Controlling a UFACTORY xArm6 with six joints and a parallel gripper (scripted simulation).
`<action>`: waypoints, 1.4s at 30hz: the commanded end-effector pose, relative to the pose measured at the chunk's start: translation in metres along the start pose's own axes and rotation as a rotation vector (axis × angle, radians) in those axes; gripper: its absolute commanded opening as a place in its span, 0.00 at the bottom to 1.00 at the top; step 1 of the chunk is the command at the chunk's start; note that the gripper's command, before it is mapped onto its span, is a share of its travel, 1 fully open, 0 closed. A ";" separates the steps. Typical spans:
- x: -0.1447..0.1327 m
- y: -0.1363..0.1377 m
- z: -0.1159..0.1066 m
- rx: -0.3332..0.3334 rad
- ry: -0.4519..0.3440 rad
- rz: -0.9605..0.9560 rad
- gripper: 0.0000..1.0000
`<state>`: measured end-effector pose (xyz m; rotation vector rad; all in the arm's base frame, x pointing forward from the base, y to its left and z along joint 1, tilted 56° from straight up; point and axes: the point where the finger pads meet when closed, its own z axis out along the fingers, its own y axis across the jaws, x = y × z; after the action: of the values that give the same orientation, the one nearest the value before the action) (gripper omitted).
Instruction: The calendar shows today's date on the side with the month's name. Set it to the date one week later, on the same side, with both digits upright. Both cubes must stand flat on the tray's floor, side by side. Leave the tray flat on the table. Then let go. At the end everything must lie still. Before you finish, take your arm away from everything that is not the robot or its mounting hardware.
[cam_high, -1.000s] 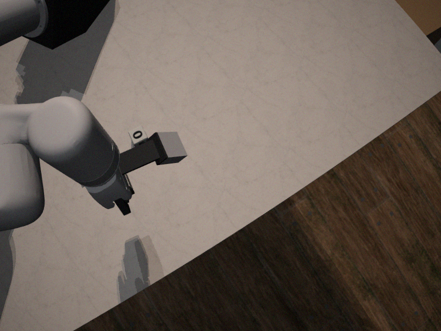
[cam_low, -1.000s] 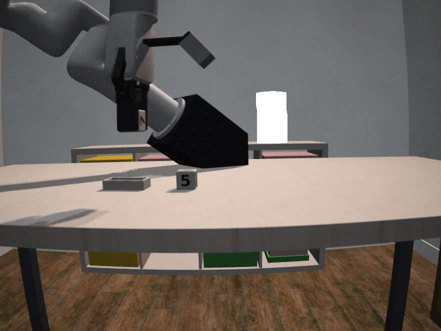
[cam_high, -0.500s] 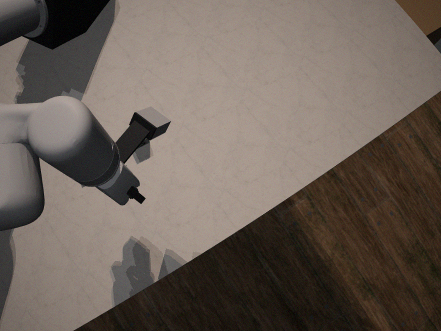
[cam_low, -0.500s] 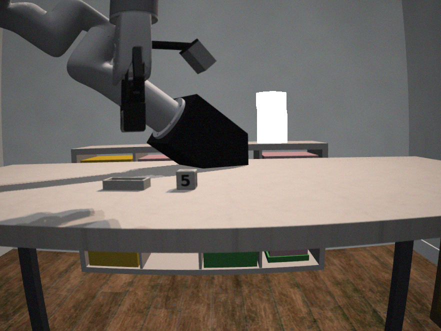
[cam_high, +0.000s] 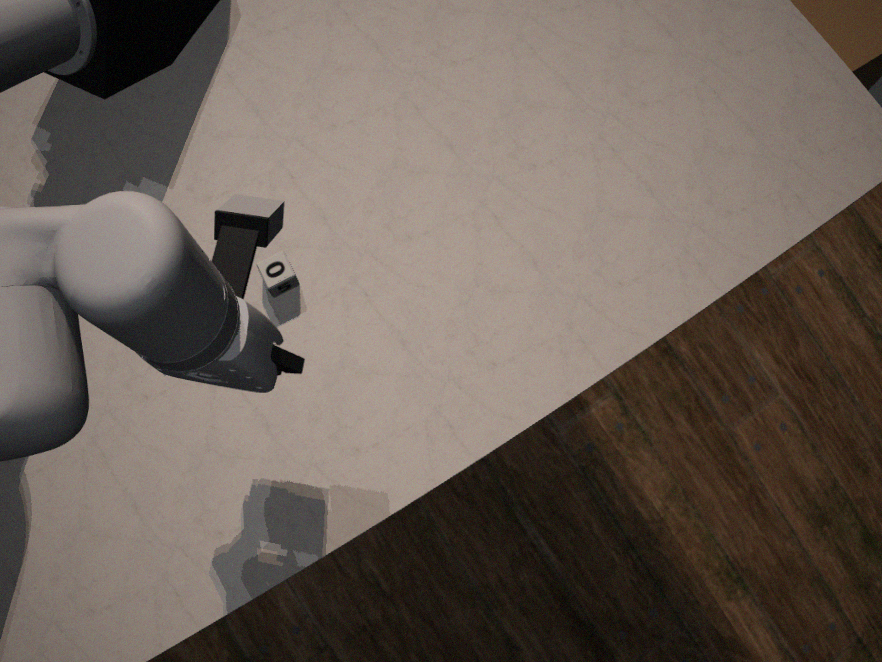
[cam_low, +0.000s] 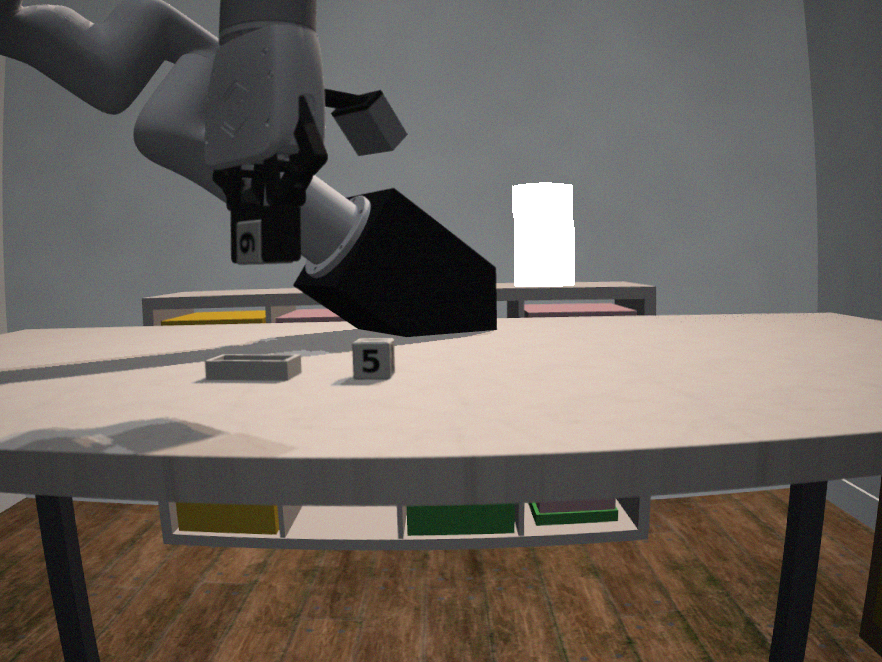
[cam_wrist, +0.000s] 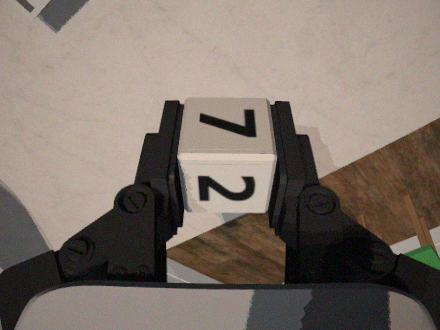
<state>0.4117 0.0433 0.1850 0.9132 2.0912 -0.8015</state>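
The claw (cam_high: 288, 359) (cam_low: 265, 231) (cam_wrist: 226, 128) hung above the worktop (cam_high: 498, 213) (cam_low: 498, 399) (cam_wrist: 125, 60), pinching 1 white cube (cam_low: 248, 241) (cam_wrist: 227, 127) by 2 opposite faces. From the wrist I read a sideways 7 and 2; from outside, a sideways 6 or 9. The cube looked light, stiff and perhaps slick at its smooth faces, so a square hold across its middle seemed right, though a turn could yet be needed to bring its digit upright.

Below the claw, the small grey tray (cam_low: 249, 369) sat flat, no cube visible above its low rim; it would probably slide if bumped. Beside the tray, apart from it, stood the 2nd cube (cam_high: 277, 272) (cam_low: 372, 359), 0 on top and 5 on 1 side, best gripped by 2 side faces.
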 end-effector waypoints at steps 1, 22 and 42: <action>0.000 0.001 -0.001 -0.002 0.007 -0.078 0.29; 0.000 0.000 -0.001 -0.004 0.006 -0.691 0.29; 0.000 0.000 -0.001 -0.004 0.006 -0.732 0.29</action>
<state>0.4112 0.0433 0.1848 0.1131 2.4471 -1.1478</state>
